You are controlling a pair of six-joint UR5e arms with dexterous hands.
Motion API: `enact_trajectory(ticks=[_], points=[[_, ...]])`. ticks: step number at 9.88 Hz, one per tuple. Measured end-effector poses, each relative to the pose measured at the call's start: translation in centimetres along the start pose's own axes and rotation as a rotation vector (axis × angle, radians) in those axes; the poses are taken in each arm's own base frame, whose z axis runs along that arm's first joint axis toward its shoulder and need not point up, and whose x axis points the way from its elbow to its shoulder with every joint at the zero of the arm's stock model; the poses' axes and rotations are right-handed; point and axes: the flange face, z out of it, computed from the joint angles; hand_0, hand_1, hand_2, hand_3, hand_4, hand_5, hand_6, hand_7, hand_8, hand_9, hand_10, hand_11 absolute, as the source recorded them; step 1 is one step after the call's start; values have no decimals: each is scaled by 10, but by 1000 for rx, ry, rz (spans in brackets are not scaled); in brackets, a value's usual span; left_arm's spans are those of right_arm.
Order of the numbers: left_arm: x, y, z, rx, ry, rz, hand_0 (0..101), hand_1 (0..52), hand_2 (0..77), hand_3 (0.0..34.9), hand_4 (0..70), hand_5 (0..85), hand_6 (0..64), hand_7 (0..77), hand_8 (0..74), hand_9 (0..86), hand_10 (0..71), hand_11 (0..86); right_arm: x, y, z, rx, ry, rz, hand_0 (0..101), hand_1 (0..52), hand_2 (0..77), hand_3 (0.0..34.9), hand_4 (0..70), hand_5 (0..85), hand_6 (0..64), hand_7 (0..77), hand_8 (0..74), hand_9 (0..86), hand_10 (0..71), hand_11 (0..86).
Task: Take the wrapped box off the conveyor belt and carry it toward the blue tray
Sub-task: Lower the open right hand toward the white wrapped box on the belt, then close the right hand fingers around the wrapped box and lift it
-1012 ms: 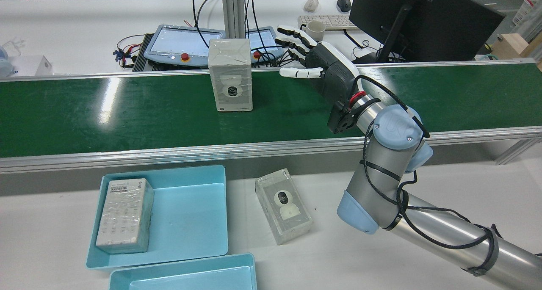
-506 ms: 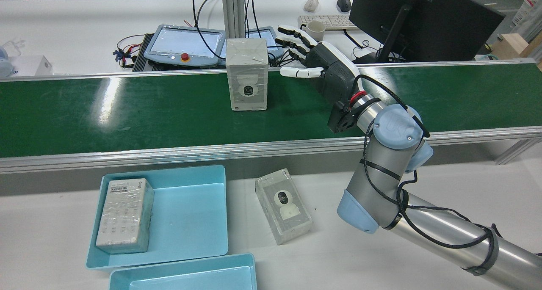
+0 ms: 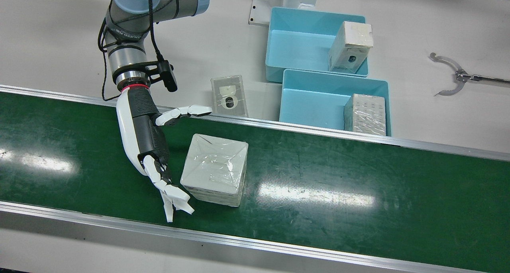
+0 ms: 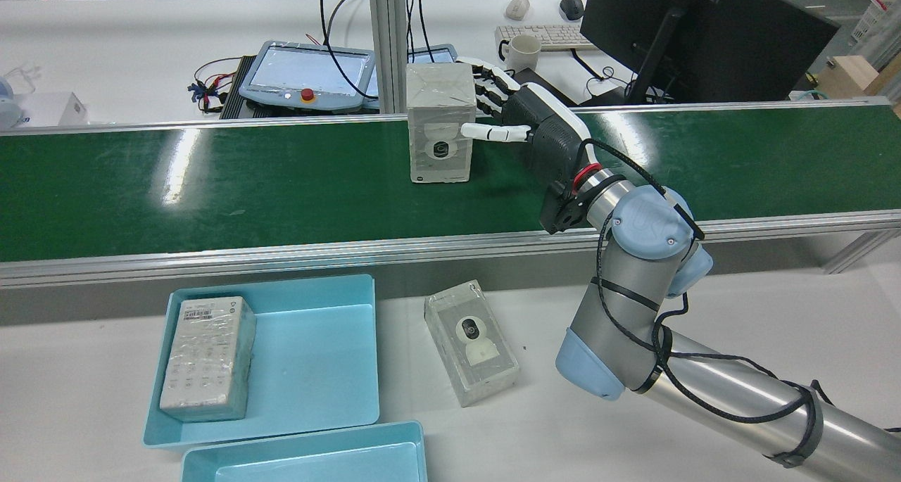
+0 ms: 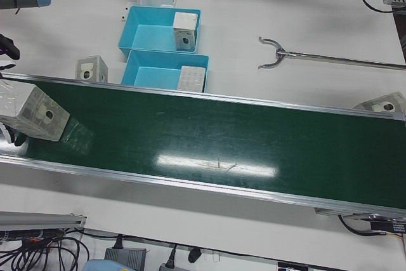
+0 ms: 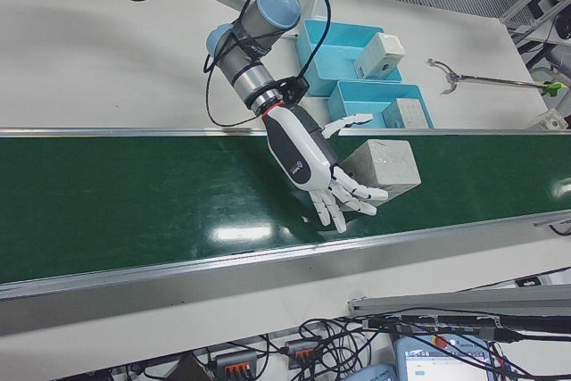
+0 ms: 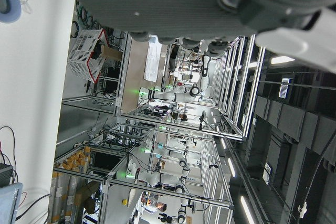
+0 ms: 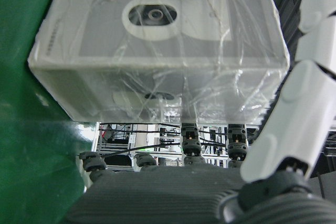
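The wrapped box stands upright on the conveyor belt, long axis vertical, just beside the right hand on the side toward the blue tray. That hand is spread wide and holds nothing: thumb at the box's near face, fingers reaching past its far side. The front view shows a sliver of belt between palm and box; the rear view shows it too. The left hand appears only in its own camera, wide open
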Motion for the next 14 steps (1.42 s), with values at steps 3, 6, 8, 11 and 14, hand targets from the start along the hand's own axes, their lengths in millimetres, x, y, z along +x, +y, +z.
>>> enact_trajectory(ticks=[3, 6, 8, 11, 14], points=[[0, 0, 0, 0, 0, 0, 0, 0, 11, 0, 5, 5, 5, 5, 5, 0, 0, 0, 0, -4, -1, 9, 0, -27, 390, 87, 164, 285, 76, 218, 0, 158, 0, 16, 44, 54], [0, 0, 0, 0, 0, 0, 0, 0, 11, 0, 0, 5, 5, 5, 0, 5, 5, 0, -43, -15, 1, 22, -60, -57, 390, 87, 175, 304, 87, 235, 0, 158, 0, 16, 22, 54], [0, 0, 0, 0, 0, 0, 0, 0, 11, 0, 5, 5, 5, 5, 5, 0, 5, 0, -59, -17, 4, 19, -84, -63, 390, 98, 169, 305, 98, 235, 0, 169, 0, 16, 33, 44], [0, 0, 0, 0, 0, 0, 0, 0, 11, 0, 5, 5, 5, 5, 5, 0, 0, 0, -68, -18, 8, 16, -101, -68, 395, 98, 180, 305, 109, 245, 0, 169, 0, 16, 33, 44], [0, 0, 0, 0, 0, 0, 0, 0, 11, 0, 5, 5, 0, 5, 5, 0, 0, 0, -64, -19, 12, 24, -93, -94, 435, 109, 202, 305, 131, 251, 0, 180, 0, 16, 33, 44]])
